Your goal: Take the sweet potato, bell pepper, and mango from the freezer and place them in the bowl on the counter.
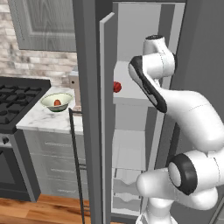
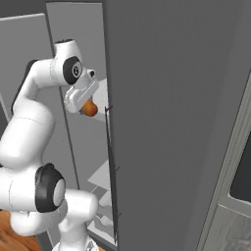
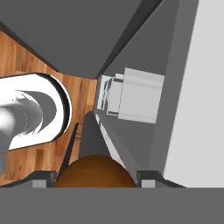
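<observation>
**Hand view: gripper clamped on the mango in front of the freezer**

Hand view shows the gripper point(image 3: 95, 183) with its two fingertips point(image 3: 43, 178) pressed against either side of the mango point(image 3: 95, 171), which sits between them. Past the gripper lie the freezer point(image 3: 192, 87) walls and pale drawers point(image 3: 133, 95). From the left base view, the bell pepper point(image 1: 117, 86) rests on a shelf left of the hand, and the bowl point(image 1: 56, 101) stands on the counter point(image 1: 48, 118) farther left, holding the sweet potato point(image 1: 57, 102).

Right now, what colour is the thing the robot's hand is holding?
Orange-brown: the mango, clearest in the right base view.
</observation>
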Motion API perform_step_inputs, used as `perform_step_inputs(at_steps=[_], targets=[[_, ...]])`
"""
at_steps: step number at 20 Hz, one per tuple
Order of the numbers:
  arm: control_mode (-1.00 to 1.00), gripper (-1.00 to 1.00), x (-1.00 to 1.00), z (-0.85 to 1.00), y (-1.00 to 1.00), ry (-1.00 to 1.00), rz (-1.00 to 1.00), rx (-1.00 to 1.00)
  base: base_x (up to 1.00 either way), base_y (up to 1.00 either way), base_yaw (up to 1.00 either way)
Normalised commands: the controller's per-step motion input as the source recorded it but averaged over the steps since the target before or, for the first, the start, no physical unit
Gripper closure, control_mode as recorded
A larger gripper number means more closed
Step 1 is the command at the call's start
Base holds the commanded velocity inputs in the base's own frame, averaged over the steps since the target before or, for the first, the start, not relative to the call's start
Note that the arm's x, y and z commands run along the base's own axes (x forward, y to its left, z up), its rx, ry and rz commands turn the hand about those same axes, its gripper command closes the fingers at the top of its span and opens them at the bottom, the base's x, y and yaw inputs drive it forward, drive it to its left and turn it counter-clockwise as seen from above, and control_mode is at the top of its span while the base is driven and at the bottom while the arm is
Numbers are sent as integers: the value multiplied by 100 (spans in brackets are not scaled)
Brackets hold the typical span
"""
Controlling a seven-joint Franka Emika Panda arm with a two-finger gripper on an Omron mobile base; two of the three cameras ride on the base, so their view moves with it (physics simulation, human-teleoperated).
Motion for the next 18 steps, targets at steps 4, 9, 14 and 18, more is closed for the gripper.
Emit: perform_step_inputs(at_steps=[4, 9, 14, 18], targets=[[-100, 100, -100, 3, 1, 0, 0, 4, 0, 0, 0], [-100, 100, -100, 0, -2, 0, 0, 0, 0, 0, 0], [-100, 100, -100, 1, -11, 0, 0, 1, 0, 0, 0], [-100, 100, -98, 2, -2, 0, 0, 5, 0, 0, 0]])
